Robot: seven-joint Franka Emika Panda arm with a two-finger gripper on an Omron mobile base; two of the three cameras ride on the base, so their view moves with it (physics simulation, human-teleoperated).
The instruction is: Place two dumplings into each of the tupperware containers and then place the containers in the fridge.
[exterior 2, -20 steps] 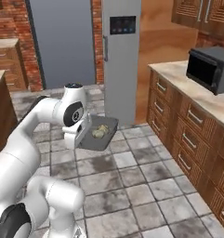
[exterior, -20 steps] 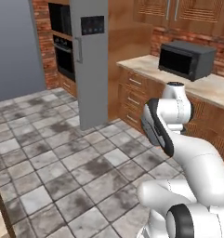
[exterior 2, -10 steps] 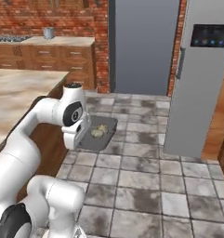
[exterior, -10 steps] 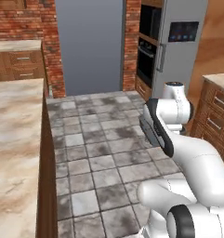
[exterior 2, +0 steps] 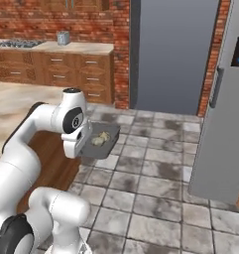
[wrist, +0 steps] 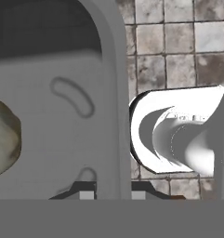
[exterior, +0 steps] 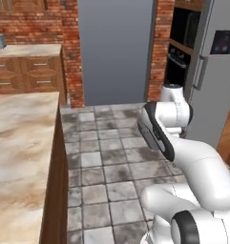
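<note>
Dark grey tray point(exterior 2: 100, 141) carried above the tiled floor point(exterior 2: 155, 198), tool point(wrist: 112, 189) clenched on its rim at the 9 o'clock end, two beige dumplings point(exterior 2: 100, 139) inside near centre, grey fridge point(exterior 2: 225, 114) at 3 o'clock, shut.

A mottled grey tiled floor point(exterior: 107, 162) runs to a red brick wall point(exterior 2: 91, 22), where wooden drawer cabinets point(exterior 2: 66, 74) sit under a pale bench point(exterior 2: 76, 47), a marbled island bench point(exterior: 18, 157) stands near, and a black oven point(exterior: 181, 52) is set in wood.
</note>
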